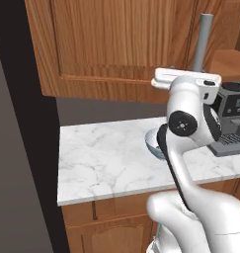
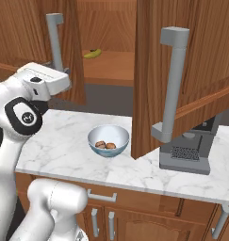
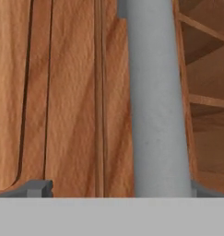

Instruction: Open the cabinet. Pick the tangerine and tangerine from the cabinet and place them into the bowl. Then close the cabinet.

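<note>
We see the cabinet (image 2: 191,56) standing open above the bench (image 1: 106,158), its left door's upright grey handle (image 3: 155,101) straight ahead of the pincer (image 3: 118,191), whose jaws stand wide on either side of it. Both tangerines (image 2: 106,145) lie in the bowl (image 2: 108,140); we judge closing comes next.
</note>
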Tool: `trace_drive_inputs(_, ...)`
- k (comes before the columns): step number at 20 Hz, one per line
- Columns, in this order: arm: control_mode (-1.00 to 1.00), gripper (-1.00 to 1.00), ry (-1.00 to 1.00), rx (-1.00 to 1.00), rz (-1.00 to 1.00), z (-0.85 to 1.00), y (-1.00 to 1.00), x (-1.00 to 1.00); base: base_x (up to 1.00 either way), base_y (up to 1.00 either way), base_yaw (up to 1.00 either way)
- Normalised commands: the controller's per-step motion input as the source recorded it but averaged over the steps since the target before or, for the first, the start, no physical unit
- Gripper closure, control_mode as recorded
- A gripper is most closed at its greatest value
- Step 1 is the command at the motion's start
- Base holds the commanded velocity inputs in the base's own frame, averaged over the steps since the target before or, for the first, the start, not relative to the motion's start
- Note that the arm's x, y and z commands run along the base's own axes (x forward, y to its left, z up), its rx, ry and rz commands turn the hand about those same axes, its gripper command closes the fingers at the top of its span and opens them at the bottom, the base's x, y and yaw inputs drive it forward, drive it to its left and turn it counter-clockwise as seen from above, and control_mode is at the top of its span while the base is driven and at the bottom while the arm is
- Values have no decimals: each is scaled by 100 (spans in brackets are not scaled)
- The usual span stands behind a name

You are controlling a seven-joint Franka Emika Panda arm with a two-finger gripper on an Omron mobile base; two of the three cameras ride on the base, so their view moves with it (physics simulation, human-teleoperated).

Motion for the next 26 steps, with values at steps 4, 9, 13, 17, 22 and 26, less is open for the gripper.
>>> trace_drive_inputs(4,-100,-100,15,2,1,-22,0,100,0,0,0)
trace_drive_inputs(9,-100,-100,12,0,0,-27,0,100,0,0,0)
trace_drive_inputs(13,-100,-100,8,0,0,-36,0,100,0,0,0)
trace_drive_inputs(17,-100,-100,5,0,0,-19,4,100,0,0,0)
trace_drive_inputs(22,-100,-100,8,0,0,0,2,68,0,0,0)
trace_drive_inputs(26,-100,-100,14,0,0,-13,23,100,0,0,0)
